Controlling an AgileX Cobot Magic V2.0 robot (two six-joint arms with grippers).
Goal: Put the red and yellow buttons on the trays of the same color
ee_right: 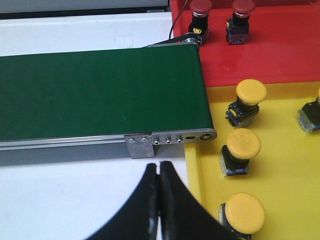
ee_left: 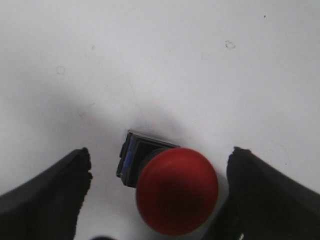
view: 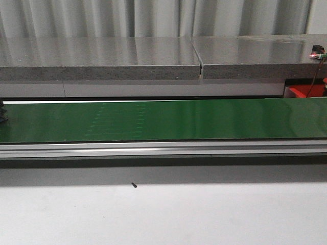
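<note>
Four yellow buttons (ee_right: 247, 92) on yellow tray (ee_right: 285, 165), front view's belt (view: 163, 120) bare.

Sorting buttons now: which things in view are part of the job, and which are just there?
Job: red button between the open left end effector fingers; red tray; yellow tray; yellow buttons; green conveyor belt.
Just there: circuit board; small black screw.

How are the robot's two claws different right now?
The left gripper has its jaws spread wide, while the right gripper has its fingertips pressed together.

The left gripper straddles a red button on the white table; the right gripper holds nothing.

The left gripper sees the red button on the table; the right gripper looks over the green conveyor belt, red tray and yellow tray.

Both have black fingers.
</note>
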